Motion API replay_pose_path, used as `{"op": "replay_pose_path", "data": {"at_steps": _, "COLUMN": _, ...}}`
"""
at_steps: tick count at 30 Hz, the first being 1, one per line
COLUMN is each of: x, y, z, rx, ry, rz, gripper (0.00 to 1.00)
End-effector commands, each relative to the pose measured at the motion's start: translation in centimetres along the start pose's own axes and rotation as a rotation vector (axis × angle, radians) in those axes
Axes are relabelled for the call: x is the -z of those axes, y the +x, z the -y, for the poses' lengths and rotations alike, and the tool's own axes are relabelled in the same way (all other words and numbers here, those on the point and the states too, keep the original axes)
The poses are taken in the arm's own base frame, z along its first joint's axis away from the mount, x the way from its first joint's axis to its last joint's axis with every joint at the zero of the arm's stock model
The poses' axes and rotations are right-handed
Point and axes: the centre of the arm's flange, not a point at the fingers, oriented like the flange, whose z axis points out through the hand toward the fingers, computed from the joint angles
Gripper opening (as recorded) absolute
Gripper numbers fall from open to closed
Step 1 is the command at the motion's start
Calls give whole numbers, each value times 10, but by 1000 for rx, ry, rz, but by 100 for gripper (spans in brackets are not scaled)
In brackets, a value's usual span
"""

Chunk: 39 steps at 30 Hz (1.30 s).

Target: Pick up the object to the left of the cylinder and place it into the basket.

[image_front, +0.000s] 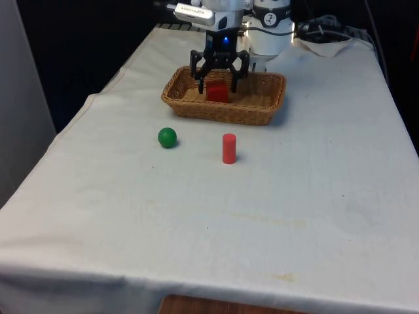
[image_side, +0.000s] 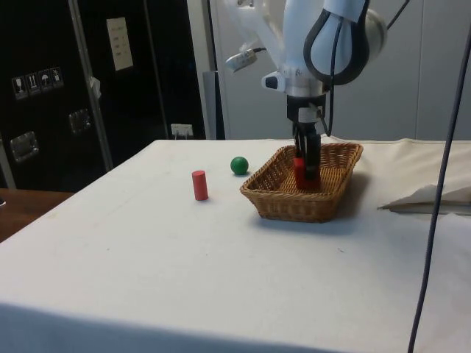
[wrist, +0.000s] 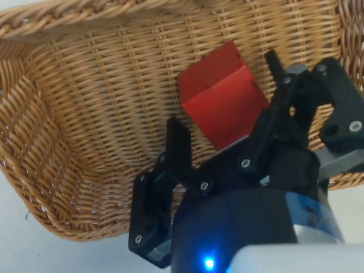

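Basket (image_front: 262,111) holds one thing: a red block (image_front: 217,91), lying on the weave floor (wrist: 85,131) at a tilt. Pincer (image_front: 218,81) hangs inside the basket right over the block, fingers spread apart, one on each side of it. In the wrist view the block (wrist: 223,102) sits in the gap between the fingers (wrist: 178,145), looks loose from both, a sliver of weave showing beside it; contact on the far finger side cannot be told for sure. Side view: pincer (image_side: 307,165) is down below the rim (image_side: 294,202), block (image_side: 302,175) partly hidden behind the fingers.

Outside the basket, on the cloth (image_front: 262,222): a green ball (image_front: 167,137) and a red cylinder (image_front: 228,148), both well clear of the pincer on the side away from the arm's base, near each other but apart. Cylinder upright. In the side view ball (image_side: 239,165) is nearer the basket than the cylinder (image_side: 199,185). Nothing between them and the basket wall. Rumpled cloth fold (image_side: 427,197) lies beyond the basket, behind the pincer towards the arm.
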Motion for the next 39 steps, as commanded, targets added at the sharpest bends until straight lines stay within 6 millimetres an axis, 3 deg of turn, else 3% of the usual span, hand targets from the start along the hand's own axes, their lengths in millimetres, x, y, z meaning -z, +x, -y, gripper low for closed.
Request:
{"op": "replay_pose_path", "data": {"at_steps": 1, "x": 2, "y": 0, "z": 1, "rx": 1, "ry": 3, "rz": -6, "gripper": 84}}
{"op": "replay_pose_path", "data": {"at_steps": 3, "x": 0, "y": 0, "z": 0, "rx": 0, "ry": 0, "rz": 0, "gripper": 99}}
{"op": "replay_pose_path", "data": {"at_steps": 5, "x": 1, "y": 0, "z": 1, "rx": 2, "ry": 2, "rz": -6, "gripper": 100}}
{"op": "replay_pose_path", "data": {"at_steps": 12, "x": 1, "y": 1, "z": -1, "rx": 0, "ry": -1, "rz": -3, "gripper": 100}}
{"op": "replay_pose_path", "data": {"at_steps": 21, "x": 16, "y": 13, "z": -6, "rx": -4, "ry": 13, "rz": -32, "gripper": 100}}
{"op": "replay_pose_path", "data": {"at_steps": 38, "x": 47, "y": 59, "z": -20, "rx": -17, "ry": 21, "rz": -47, "gripper": 100}}
{"op": "replay_pose_path", "data": {"at_steps": 39, "x": 46, "y": 55, "z": -21, "rx": -14, "ry": 18, "rz": -49, "gripper": 100}}
